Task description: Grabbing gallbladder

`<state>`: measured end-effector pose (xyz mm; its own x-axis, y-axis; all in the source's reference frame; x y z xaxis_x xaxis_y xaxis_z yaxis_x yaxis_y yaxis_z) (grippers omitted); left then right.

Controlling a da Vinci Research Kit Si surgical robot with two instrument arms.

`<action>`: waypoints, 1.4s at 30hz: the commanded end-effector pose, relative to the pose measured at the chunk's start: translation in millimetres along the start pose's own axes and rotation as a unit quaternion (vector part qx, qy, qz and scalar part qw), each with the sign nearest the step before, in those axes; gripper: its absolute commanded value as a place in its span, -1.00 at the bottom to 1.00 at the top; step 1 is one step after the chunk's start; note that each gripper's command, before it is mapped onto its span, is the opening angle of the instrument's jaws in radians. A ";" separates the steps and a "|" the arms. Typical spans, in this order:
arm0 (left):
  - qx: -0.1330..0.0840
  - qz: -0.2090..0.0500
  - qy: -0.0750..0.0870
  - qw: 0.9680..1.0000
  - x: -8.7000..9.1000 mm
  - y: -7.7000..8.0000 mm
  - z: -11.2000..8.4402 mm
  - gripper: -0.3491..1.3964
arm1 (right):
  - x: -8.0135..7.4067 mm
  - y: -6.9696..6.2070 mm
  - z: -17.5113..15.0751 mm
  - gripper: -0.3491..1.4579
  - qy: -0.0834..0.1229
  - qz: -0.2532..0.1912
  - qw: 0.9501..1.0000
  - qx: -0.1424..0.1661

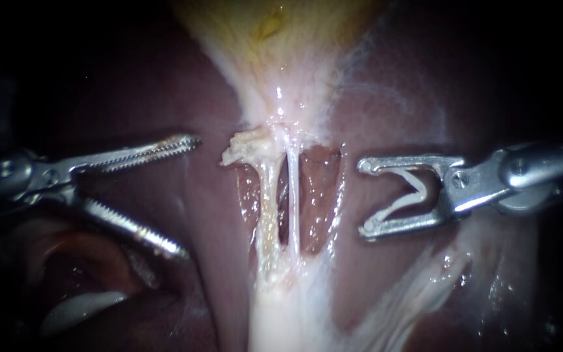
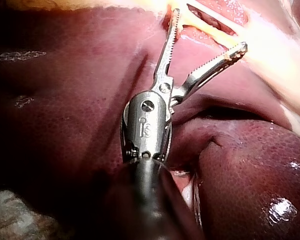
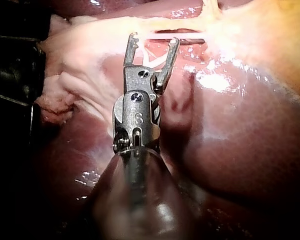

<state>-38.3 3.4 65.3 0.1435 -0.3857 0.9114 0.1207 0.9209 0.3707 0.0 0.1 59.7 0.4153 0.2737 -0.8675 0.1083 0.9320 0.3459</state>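
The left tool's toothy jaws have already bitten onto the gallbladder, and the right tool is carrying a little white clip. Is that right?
Not quite. The jaws of the left instrument stand open and grip nothing, clear of the gallbladder; the endoscope view shows this. The right instrument does carry a little white clip between its jaws.

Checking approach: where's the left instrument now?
Endoscope view: the left instrument sits left of the tubes, jaws open over the liver, clear of the gallbladder.
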 end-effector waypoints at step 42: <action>-0.031 -0.083 0.038 0.995 6.7 7.4 4.8 -0.31 | -0.3 -0.1 0.3 -0.09 0.000 -0.001 1.000 0.000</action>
<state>-41.1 7.8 75.1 0.1915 -0.5376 0.8211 0.2084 0.8398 0.5013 0.1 -0.2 60.0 0.4152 0.2713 -0.8684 0.1089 0.9328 0.3435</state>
